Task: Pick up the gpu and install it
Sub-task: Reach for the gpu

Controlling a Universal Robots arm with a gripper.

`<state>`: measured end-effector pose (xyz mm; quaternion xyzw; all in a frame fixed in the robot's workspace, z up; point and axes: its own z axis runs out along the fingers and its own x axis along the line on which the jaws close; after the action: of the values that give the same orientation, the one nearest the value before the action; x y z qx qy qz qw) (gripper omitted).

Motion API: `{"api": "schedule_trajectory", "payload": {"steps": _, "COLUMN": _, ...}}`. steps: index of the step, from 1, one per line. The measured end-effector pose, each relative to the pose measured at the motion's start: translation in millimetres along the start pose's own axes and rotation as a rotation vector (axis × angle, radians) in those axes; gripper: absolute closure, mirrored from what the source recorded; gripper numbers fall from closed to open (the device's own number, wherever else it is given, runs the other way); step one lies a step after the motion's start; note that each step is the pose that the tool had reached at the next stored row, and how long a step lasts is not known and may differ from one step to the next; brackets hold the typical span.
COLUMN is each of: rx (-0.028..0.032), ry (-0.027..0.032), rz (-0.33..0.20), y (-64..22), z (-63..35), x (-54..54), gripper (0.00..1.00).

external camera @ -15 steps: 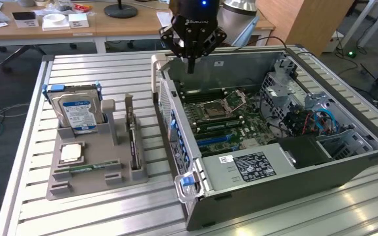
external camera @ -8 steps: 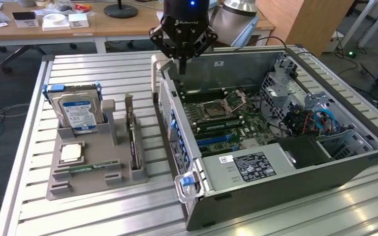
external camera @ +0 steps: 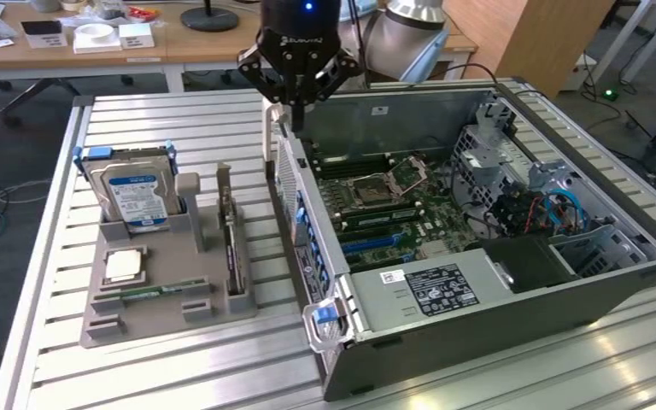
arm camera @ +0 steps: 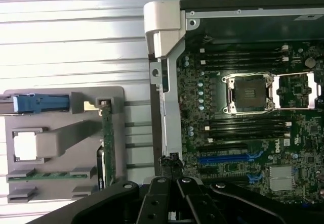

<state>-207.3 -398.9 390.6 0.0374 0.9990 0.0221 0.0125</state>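
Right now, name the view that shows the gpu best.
Exterior view: the gpu stands on edge in the gray holder, its side visible. The wrist view sees the gpu edge-on, a thin green strip.

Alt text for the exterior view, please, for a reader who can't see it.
The gripper, jaws shut and holding nothing, hangs over the wall of the open computer case on the exterior view's left. Beside the case on that side, the gpu stands on edge in a grey holder, along with a hard drive.
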Motion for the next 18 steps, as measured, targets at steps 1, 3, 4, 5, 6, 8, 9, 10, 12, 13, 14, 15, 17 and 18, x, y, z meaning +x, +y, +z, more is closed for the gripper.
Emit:
{"api": "schedule_trajectory", "payload": {"steps": 1, "rx": 0.0001, "ry": 0.0000, "rz": 0.000, "y": -0.2, "z": 0.1, "x": 3.0, "gripper": 0.89}}
{"api": "schedule_trajectory", "payload": {"steps": 3, "rx": 0.0001, "ry": 0.0000, "rz": 0.000, "y": -0.7, "z": 0.3, "x": 9.7, "gripper": 0.89}}
{"api": "schedule_trajectory", "payload": {"steps": 4, "rx": 0.0002, "ry": 0.0000, "rz": 0.000, "y": -1.0, "z": 0.4, "x": 13.0, "gripper": 0.89}}
{"api": "schedule_trajectory", "payload": {"steps": 5, "rx": 0.0002, "ry": 0.0000, "rz": 0.000, "y": -1.2, "z": 0.5, "x": 16.2, "gripper": 0.89}}
{"api": "schedule_trajectory", "payload": {"steps": 6, "rx": 0.0002, "ry": 0.0000, "rz": 0.000, "y": -1.5, "z": 0.6, "x": 19.4, "gripper": 0.89}}
{"api": "schedule_trajectory", "payload": {"steps": 8, "rx": 0.0003, "ry": -0.0001, "rz": 0.000, "y": -2.0, "z": 0.8, "x": 25.7, "gripper": 0.89}}
{"api": "schedule_trajectory", "payload": {"steps": 9, "rx": 0.0003, "ry": -0.0001, "rz": 0.000, "y": -2.2, "z": 0.9, "x": 28.5, "gripper": 0.89}}
{"api": "schedule_trajectory", "payload": {"steps": 10, "rx": 0.0003, "ry": 0.0000, "rz": 0.000, "y": -2.4, "z": 1.0, "x": 31.1, "gripper": 0.89}}
{"api": "schedule_trajectory", "payload": {"steps": 12, "rx": 0.0003, "ry": 0.0000, "rz": 0.000, "y": -2.8, "z": 1.3, "x": 36.0, "gripper": 0.89}}
{"api": "schedule_trajectory", "payload": {"steps": 13, "rx": 0.0004, "ry": 0.0000, "rz": 0.000, "y": -2.9, "z": 1.4, "x": 38.4, "gripper": 0.89}}
{"api": "schedule_trajectory", "payload": {"steps": 14, "rx": 0.0004, "ry": 0.0000, "rz": 0.000, "y": -3.1, "z": 1.5, "x": 40.9, "gripper": 0.89}}
{"api": "schedule_trajectory", "payload": {"steps": 15, "rx": 0.0004, "ry": 0.0000, "rz": 0.000, "y": -3.3, "z": 1.7, "x": 43.4, "gripper": 0.89}}
{"api": "schedule_trajectory", "payload": {"steps": 17, "rx": 0.0005, "ry": 0.0000, "rz": 0.000, "y": -3.7, "z": 2.0, "x": 48.1, "gripper": 0.89}}
{"api": "schedule_trajectory", "payload": {"steps": 18, "rx": 0.0005, "ry": 0.0000, "rz": 0.000, "y": -3.9, "z": 2.1, "x": 50.6, "gripper": 0.89}}
